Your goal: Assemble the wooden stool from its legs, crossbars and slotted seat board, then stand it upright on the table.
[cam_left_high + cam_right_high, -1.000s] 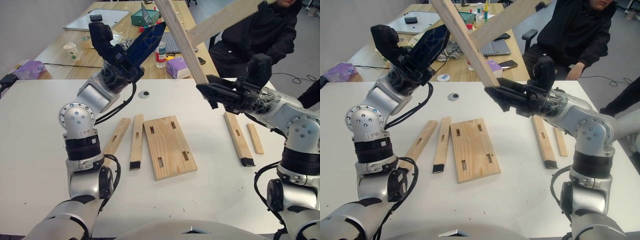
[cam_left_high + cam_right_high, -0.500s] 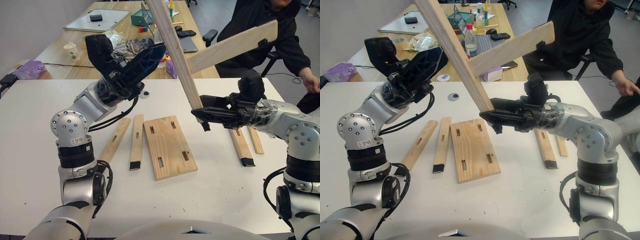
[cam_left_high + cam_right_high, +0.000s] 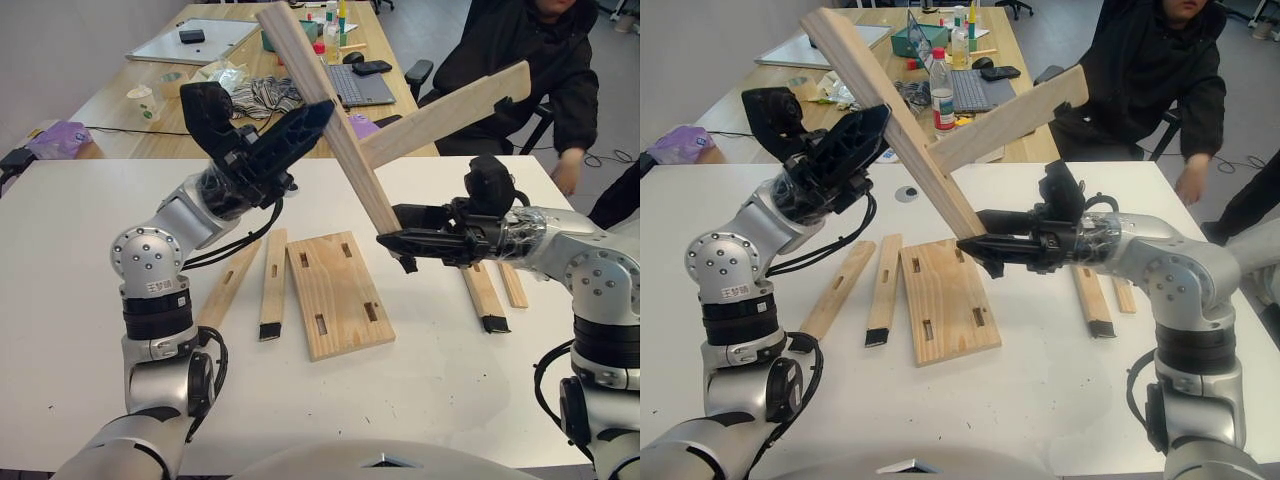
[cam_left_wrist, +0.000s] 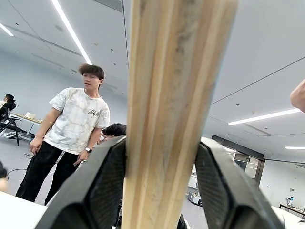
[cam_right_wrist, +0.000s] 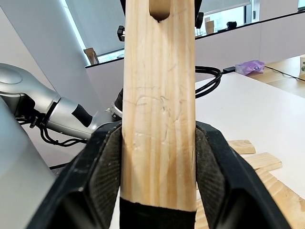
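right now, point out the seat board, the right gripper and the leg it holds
seat board (image 3: pixel 338 290), left eye view, bare wood between its slots
right gripper (image 3: pixel 390 227), left eye view, between fingertips
leg (image 3: pixel 301 60), left eye view, upper stretch near its raised end

1 slotted seat board (image 3: pixel 338 292); 4 black-tipped legs (image 3: pixel 272 282); 2 plain crossbars (image 3: pixel 228 280).

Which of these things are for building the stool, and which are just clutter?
For the stool: slotted seat board, crossed wooden pieces in left gripper and right gripper, left loose pair, right loose pair.
Just lying about: laptop, bottle, cup, purple pack on the back desk.
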Controlling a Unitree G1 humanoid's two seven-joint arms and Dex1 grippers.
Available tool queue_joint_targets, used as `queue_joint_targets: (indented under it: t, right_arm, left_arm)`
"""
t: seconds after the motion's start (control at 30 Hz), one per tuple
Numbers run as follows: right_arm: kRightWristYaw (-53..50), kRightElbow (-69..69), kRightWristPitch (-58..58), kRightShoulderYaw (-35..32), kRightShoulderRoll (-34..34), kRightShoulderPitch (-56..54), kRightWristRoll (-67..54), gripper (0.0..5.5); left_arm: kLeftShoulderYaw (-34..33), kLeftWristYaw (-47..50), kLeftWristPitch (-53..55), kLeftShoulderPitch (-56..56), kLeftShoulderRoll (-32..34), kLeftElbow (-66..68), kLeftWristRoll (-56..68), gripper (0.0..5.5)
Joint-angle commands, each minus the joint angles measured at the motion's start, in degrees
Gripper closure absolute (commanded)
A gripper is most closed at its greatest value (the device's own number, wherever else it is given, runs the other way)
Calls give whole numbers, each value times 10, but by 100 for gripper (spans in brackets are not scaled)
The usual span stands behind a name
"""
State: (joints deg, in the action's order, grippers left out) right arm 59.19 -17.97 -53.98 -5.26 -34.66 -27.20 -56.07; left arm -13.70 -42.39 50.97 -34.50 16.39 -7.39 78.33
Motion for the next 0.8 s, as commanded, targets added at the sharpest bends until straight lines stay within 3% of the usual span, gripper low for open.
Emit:
queue_joint_targets:
  t: [0.03,0.23,0.37,0.5,0.8]
  right_arm:
    - [2,-2,11,8,-11,-6,12,311]
    - [-6,9,13,13,-13,-5,18,203]
    - [21,30,66,59,-49,50,107,175]
    - [4,103,161,128,-66,78,253,175]
    - [45,225,271,169,-89,84,391,175]
  left_arm:
    - [-27,8,-13,-1,3,14,15,339]
    - [-69,15,-48,3,3,27,17,346]
    - [-96,2,-59,36,73,18,-31,347]
    - [-28,5,-105,109,71,-34,-151,347]
    - [74,-41,-217,218,56,-78,-312,347]
